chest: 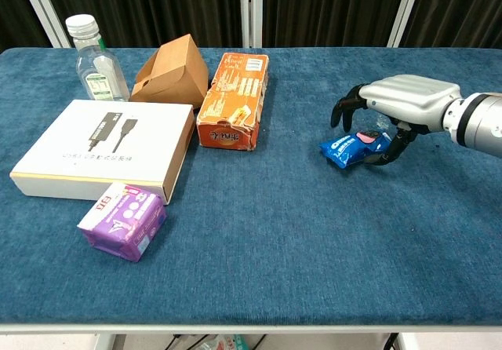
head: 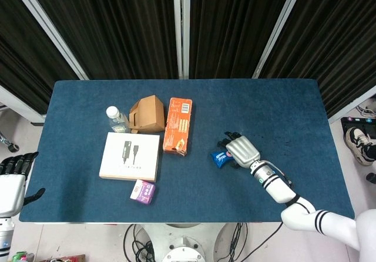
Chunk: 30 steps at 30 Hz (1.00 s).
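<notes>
Snack pack (chest: 357, 147) lies right of centre on table (chest: 259, 232), apart from boxes far left. Our right hand (chest: 390, 108) arches over it, fingers curled, thumb at near side, whether gripping cannot be told. Left hand (head: 13, 180) idle off table's left edge, fingers loosely apart, holding nothing.

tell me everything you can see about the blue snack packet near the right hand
The blue snack packet is a small, glossy plastic wrapper, sealed as far as can be seen, with white lettering and a picture of a dark sandwich cookie. It lies flat on the blue table, right of the orange box and apart from it. The right hand arches over its right end, thumb at the near edge and fingers curled above; whether it grips the packet cannot be told.
</notes>
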Motion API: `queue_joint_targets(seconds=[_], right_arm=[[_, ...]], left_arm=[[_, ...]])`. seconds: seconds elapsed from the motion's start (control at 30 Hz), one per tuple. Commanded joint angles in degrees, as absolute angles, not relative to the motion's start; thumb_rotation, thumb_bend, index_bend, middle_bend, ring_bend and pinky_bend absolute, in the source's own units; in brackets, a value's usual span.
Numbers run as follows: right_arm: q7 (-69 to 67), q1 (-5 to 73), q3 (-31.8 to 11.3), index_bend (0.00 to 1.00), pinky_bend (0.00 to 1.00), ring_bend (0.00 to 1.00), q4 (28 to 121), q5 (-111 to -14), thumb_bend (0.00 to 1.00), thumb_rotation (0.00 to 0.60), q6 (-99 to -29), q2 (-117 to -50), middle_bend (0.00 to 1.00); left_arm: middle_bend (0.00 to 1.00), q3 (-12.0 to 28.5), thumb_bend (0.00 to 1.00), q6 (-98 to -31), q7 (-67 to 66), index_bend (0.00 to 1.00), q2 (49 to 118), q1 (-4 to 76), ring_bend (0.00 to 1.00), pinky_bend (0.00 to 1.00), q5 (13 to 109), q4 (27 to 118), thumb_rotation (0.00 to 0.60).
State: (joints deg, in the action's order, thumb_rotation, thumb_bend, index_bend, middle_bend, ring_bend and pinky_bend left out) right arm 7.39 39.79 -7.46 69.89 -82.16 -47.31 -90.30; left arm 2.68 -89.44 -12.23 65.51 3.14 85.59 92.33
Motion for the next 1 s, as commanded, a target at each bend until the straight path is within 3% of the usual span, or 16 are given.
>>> queue_joint_targets(seconds=[0.03,0.2,0.6,1.0], right_arm=[[7.10,40.26,-6.79,0.41,0.26,0.18,67.84,-82.50,0.26,0.600,-47.82,-92.08,0.39],[5.27,39.56,-6.35,0.53,0.34,0.29,66.30,-84.46,0.34,0.600,-52.28,-93.30,0.49],[-17.11,40.83,-12.07,0.53,0.37,0.28,77.43,-90.21,0.34,0.600,-65.65,-90.73,0.45],[-15.21,48.52,-16.62,0.53,0.37,0.28,80.71,-88.04,0.34,0.600,-61.51,-94.39,0.44]], left_arm=[[0.18,2.74,0.05,-89.81,-11.83,0.14,65.58,2.97,0.17,0.18,85.70,92.02,0.600],[0.18,2.67,0.05,-90.35,-11.12,0.14,65.65,2.49,0.17,0.18,85.76,91.50,0.600],[0.18,2.94,0.04,-90.66,-11.97,0.14,65.46,2.56,0.17,0.18,86.35,92.29,0.600],[0.18,3.24,0.04,-90.24,-13.40,0.14,64.73,2.89,0.17,0.18,86.34,93.92,0.600]])
